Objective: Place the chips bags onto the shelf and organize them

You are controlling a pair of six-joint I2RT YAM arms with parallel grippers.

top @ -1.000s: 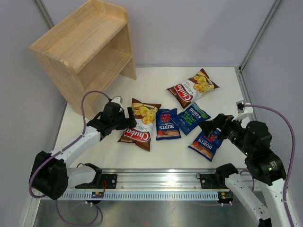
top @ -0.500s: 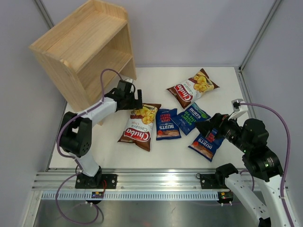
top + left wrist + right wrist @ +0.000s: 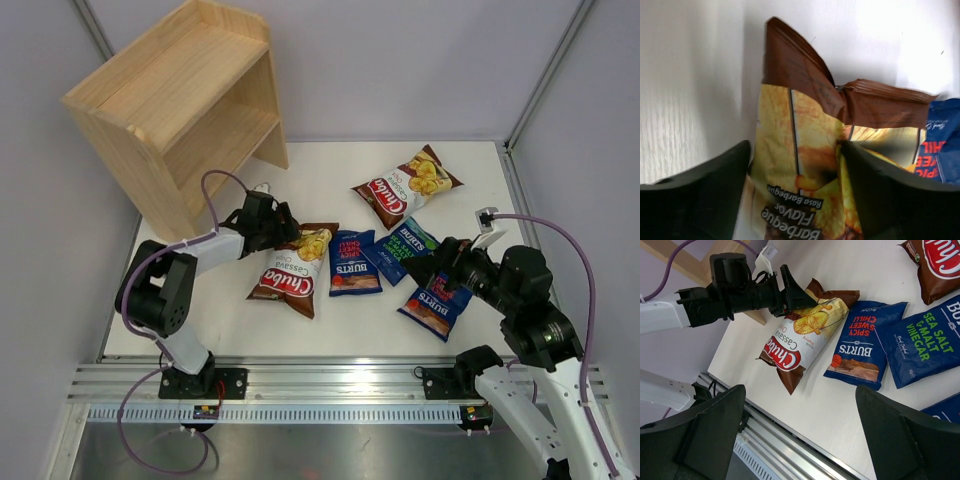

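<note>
- Top external view: the wooden shelf (image 3: pixel 175 110) stands at the upper left of the frame, on the white bench (image 3: pixel 470 180).
- The left hand (image 3: pixel 287 228) is at the top edge of a Chuba bag (image 3: pixel 297 268), which lies flat left of centre, near the shelf's foot.
- Left wrist view: its fingers (image 3: pixel 700 195) are spread, with the bag's upper part between them.
- A second Chuba bag (image 3: pixel 405 187) lies alone, upper right of centre.
- The spicy chilli Burts bag (image 3: pixel 353 263) and the sea salt Burts bag (image 3: pixel 408 250) lie side by side at centre.
- The right hand (image 3: pixel 442 268) hovers over a third Burts bag (image 3: pixel 430 305) at lower right.
- Right wrist view: its fingers (image 3: pixel 700 440) are wide apart and hold nothing.
</note>
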